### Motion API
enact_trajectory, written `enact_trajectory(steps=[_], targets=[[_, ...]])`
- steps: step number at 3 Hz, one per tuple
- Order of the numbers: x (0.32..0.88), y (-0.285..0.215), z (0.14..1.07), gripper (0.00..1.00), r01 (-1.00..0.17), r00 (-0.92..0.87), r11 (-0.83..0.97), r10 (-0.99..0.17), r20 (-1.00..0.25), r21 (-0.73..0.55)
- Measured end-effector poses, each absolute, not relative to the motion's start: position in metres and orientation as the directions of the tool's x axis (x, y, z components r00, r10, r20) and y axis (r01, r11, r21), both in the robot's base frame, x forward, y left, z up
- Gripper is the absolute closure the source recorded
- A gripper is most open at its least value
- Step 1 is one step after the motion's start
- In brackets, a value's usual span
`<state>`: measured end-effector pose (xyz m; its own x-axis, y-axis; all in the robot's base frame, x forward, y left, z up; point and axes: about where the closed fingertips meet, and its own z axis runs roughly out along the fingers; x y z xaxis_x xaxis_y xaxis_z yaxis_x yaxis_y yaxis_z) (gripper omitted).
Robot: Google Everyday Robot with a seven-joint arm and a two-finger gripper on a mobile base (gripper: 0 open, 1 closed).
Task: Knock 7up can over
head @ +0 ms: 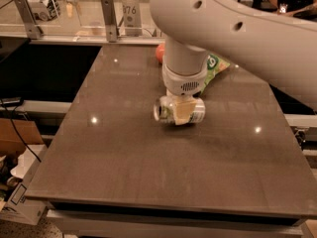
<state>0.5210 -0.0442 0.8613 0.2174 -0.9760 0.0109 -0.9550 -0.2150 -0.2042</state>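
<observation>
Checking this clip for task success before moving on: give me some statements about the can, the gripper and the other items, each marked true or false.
1. The 7up can lies on its side on the table. True.
2. The gripper hovers near the table's front edge, well apart from the can. False: it is right at the can, around mid-table.
3. The green chip bag lies behind the arm, toward the far side. True.
4. The red apple sits at the front edge of the table. False: it is near the far edge, partly hidden by the arm.
</observation>
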Motion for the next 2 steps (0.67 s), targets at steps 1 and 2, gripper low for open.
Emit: enact_trajectory(steps=[1, 2], targets=[[0.5201, -0.0442, 0.8561, 0.00, -0.958, 0.232, -0.226, -0.973, -0.009, -0.176], [0.5201, -0.0442, 0.8561, 0.00, -0.958, 0.232, -0.226, -0.973, -0.009, -0.176]])
